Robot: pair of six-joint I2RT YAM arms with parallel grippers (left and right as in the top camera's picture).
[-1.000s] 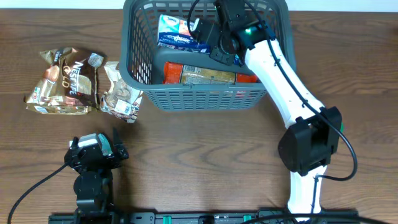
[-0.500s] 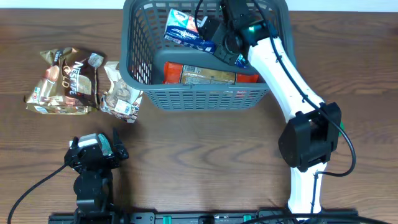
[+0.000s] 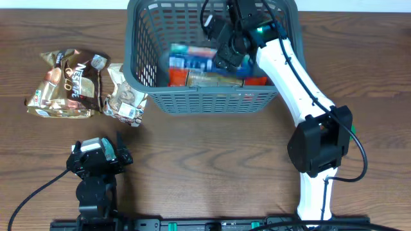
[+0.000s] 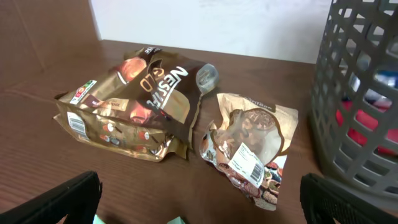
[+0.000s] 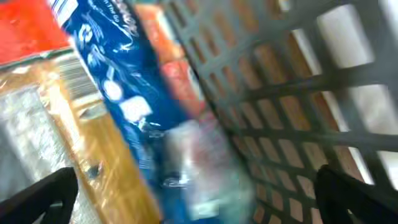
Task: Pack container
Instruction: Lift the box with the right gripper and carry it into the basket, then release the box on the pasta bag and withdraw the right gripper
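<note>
- Dark brown wood-grain counter (image 3: 212,147), with a strip of white wall (image 4: 249,25) along its 12 o'clock edge.
- The grey lattice container (image 3: 205,101) sits upright at 12 o'clock on the counter. Its far end is cut off by the overhead frame.
- My right gripper (image 3: 223,58) is down inside the container, toward its 3 o'clock side. The arm reaches in over the rim near the 4 o'clock corner.
- Right wrist view: my fingers (image 5: 37,196) sit at the two bottom corners of the frame, so the jaws are spread wide and not clamped on anything.
- A blue packet (image 5: 118,99) lies slanted between them, heavily motion-blurred, with the lattice wall at its 3 o'clock. Can't tell whether it touches either finger.
- Overhead: the blue packet is mid-container, just at 9 o'clock of the right gripper.
- A red packet (image 3: 257,81) and a tan packet (image 3: 215,79) lie along the container's 6 o'clock wall.
- My left gripper (image 3: 97,147) is parked at 7 o'clock on the counter, well apart from the container, jaws spread wide over bare counter.
- Outside the container, at its 9 o'clock, a brown-gold Nescafe bag (image 4: 134,106) lies flat on the counter.
- A smaller snack packet (image 4: 249,146) lies just at 3 o'clock of the Nescafe bag. Their edges meet, but I can't tell whether they touch or overlap.
- The snack packet is near the container's 8 o'clock corner. The left wrist view shows a gap of bare counter between them.
</note>
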